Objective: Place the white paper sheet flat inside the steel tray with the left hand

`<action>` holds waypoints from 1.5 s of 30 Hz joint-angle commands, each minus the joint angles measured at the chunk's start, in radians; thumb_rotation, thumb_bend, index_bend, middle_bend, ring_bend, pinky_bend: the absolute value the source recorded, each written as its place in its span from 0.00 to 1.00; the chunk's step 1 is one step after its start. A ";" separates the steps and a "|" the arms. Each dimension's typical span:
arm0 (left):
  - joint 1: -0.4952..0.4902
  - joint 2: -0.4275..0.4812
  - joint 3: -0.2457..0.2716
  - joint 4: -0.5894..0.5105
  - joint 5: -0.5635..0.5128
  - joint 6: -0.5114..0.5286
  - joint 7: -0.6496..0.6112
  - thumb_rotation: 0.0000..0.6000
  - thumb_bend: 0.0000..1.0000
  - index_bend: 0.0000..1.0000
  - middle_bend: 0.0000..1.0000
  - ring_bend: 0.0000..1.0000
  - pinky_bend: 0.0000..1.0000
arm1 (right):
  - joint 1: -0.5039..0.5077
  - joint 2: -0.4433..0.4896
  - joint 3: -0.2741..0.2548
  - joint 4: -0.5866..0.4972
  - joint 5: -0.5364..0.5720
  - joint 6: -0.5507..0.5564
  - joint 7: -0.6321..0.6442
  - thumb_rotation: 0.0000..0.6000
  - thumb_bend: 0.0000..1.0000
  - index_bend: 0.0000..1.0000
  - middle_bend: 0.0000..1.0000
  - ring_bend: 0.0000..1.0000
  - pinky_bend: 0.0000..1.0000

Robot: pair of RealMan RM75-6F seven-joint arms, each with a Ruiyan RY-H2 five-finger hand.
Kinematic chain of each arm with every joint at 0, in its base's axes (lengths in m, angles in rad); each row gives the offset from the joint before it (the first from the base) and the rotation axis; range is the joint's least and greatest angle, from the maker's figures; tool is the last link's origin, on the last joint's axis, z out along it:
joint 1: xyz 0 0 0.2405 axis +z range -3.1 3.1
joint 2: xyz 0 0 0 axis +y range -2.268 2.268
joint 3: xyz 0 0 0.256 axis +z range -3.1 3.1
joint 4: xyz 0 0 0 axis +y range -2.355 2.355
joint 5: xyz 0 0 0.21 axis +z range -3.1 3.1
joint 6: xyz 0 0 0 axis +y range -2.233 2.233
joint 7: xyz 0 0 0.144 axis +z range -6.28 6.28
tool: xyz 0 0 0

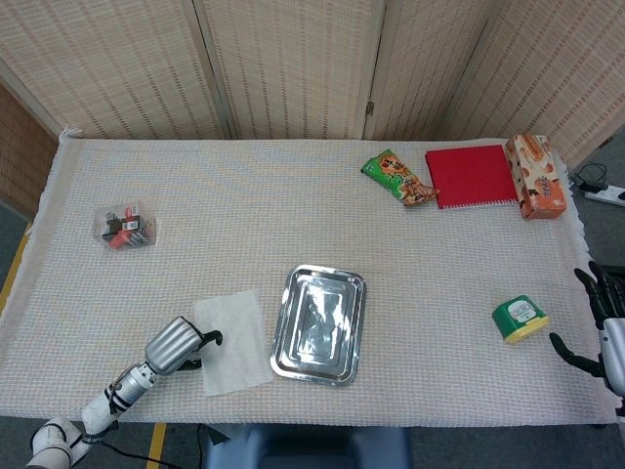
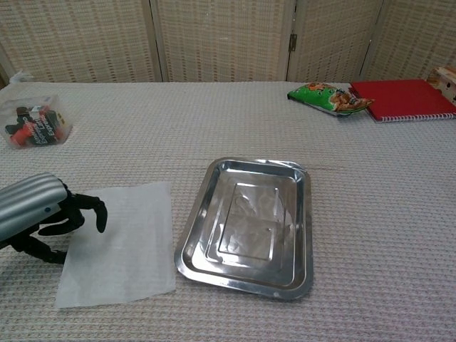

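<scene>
The white paper sheet (image 1: 234, 342) (image 2: 121, 241) lies flat on the cloth just left of the steel tray (image 1: 281, 337) (image 2: 195, 214). My left hand (image 1: 178, 344) (image 2: 44, 211) is low at the sheet's left edge. Its dark fingers (image 2: 91, 209) curl down over that edge and touch the paper; the thumb stays near the edge lower down. The sheet is slightly askew, and its lower right corner almost reaches the tray rim. Nothing lies in the tray. My right hand (image 1: 604, 327) hovers at the table's far right edge with fingers spread, holding nothing.
A green-lidded tub (image 1: 519, 319) stands near the right hand. At the back right lie a snack bag (image 1: 398, 178), a red notebook (image 1: 472, 176) and an orange box (image 1: 535, 176). A clear plastic box (image 1: 126, 228) of small items sits at the far left.
</scene>
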 commanded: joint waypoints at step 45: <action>-0.208 0.021 -0.049 -0.125 -0.024 0.227 0.027 1.00 0.58 0.65 1.00 1.00 1.00 | -0.004 0.054 -0.012 -0.001 -0.031 -0.003 0.141 1.00 0.33 0.00 0.00 0.00 0.00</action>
